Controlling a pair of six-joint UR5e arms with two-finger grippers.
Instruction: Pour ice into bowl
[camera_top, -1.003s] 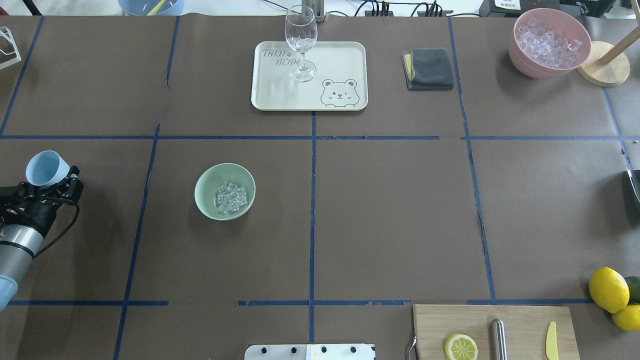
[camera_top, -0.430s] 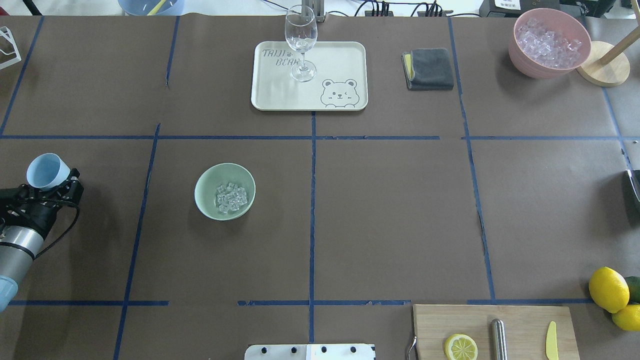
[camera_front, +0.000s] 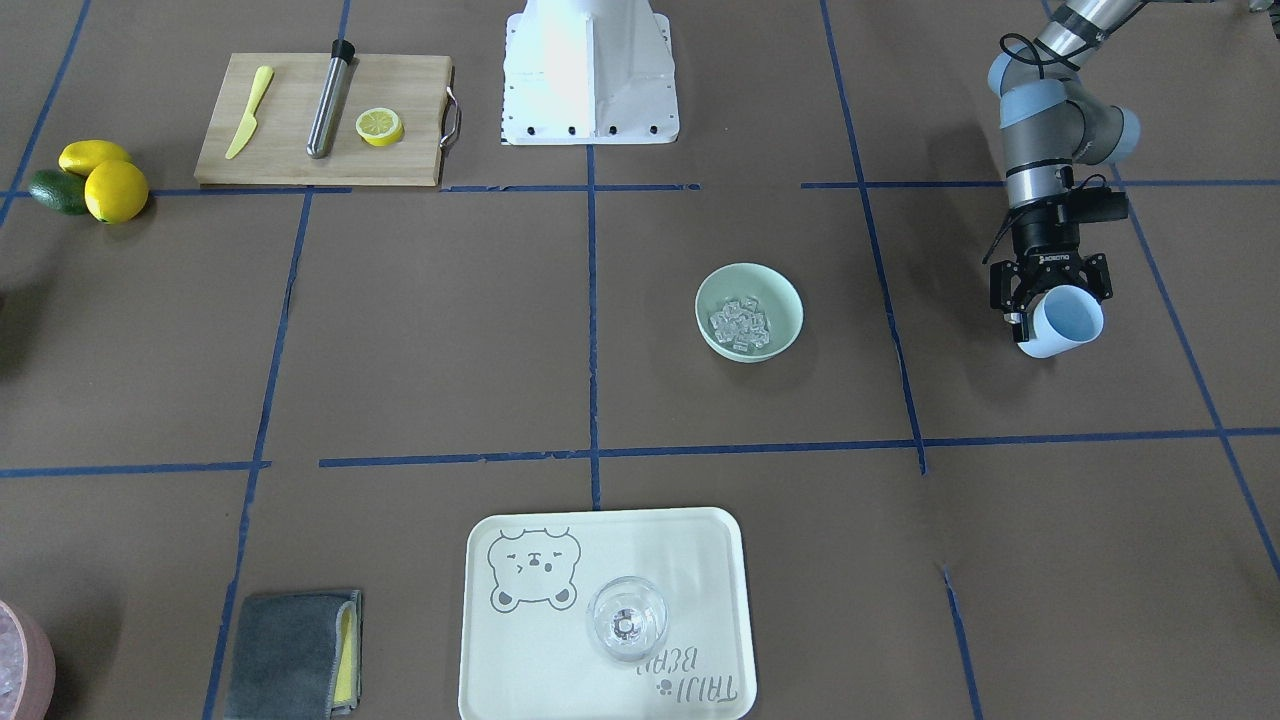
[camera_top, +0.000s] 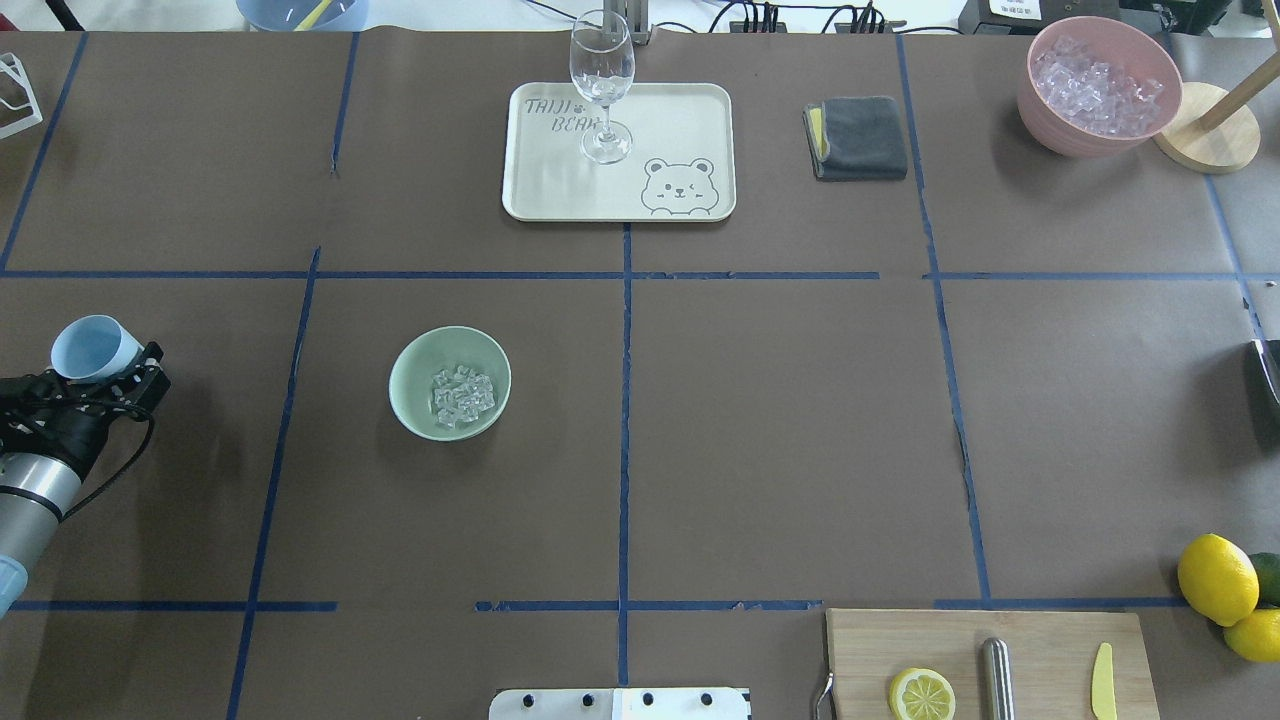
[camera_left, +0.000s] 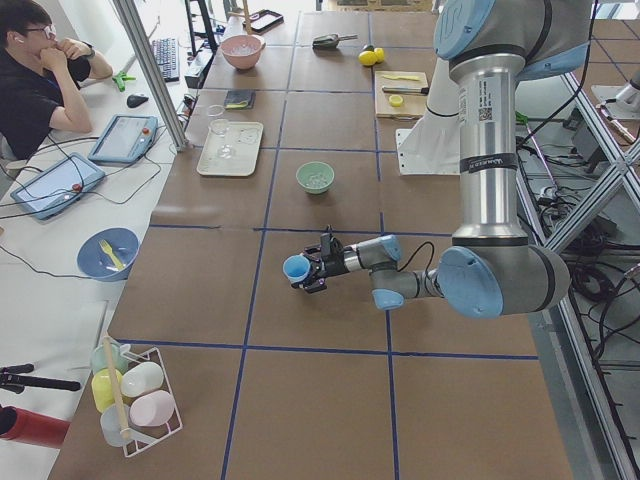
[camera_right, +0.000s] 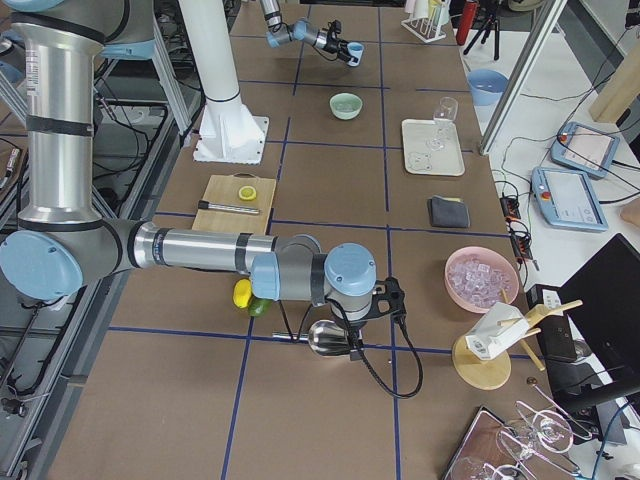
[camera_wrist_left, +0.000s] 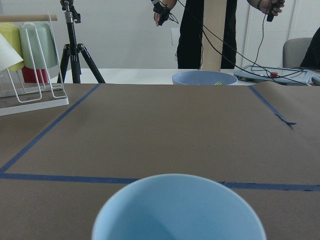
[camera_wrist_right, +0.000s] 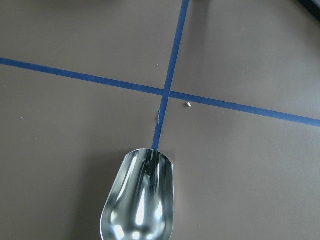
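Observation:
The pale mint-green bowl (camera_top: 408, 385) stands left of the table's middle with a handful of small clear ice cubes (camera_top: 462, 392) inside; it also shows in the front view (camera_front: 785, 310) with the ice (camera_front: 740, 320). My left gripper (camera_top: 100, 375) is open around a light blue cup (camera_top: 92, 347) at the table's far left, well apart from the bowl. The cup (camera_front: 1065, 320) is upright and looks empty in the left wrist view (camera_wrist_left: 180, 210). My right gripper (camera_right: 350, 335) holds a metal scoop (camera_wrist_right: 140, 200) above the table's right end; its fingers are hidden.
A cream tray (camera_top: 690, 120) with a clear glass (camera_top: 602, 85) stands at the back. A grey cloth (camera_top: 858, 138) and a pink container of crushed ice (camera_top: 1098, 90) are at the back right. A cutting board (camera_top: 1040, 640) and lemons (camera_top: 1218, 580) are at the front right.
My left gripper has opened wider around the blue cup. The bowl and ice have not moved.

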